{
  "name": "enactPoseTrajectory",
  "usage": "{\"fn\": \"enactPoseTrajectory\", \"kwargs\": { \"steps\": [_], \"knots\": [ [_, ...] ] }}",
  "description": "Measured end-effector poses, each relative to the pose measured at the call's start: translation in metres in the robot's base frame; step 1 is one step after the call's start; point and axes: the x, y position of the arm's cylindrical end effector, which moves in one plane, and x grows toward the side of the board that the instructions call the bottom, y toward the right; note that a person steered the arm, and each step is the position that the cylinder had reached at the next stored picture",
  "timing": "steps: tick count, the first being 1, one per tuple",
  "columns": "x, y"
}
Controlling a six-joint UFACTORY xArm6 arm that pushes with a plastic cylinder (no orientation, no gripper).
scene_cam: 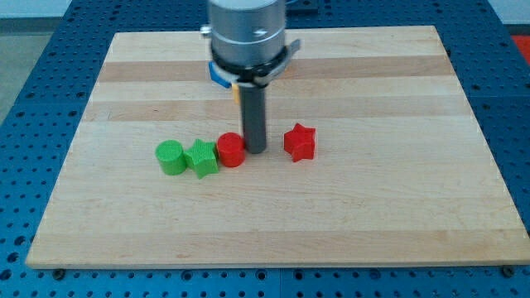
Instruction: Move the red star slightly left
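Note:
The red star [300,141] lies on the wooden board [373,207] a little right of centre. My tip [255,151] rests on the board to the star's left, with a small gap between them. The tip stands right beside the right edge of a red cylinder [231,150]; whether they touch I cannot tell. To the cylinder's left are a green star [201,157] and a green cylinder [171,157], the three blocks in a row close together.
A blue block [218,76] shows partly behind the arm's body near the view's top. The board sits on a blue perforated table [33,50].

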Motion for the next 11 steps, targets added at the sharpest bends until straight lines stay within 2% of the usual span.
{"fn": "enactPoseTrajectory", "kwargs": {
  "steps": [1,3,6,9,10,11],
  "knots": [
    [0.013,-0.030],
    [0.007,-0.019],
    [-0.043,0.039],
    [-0.042,0.110],
    [-0.039,0.154],
    [-0.033,0.154]
  ]
}}
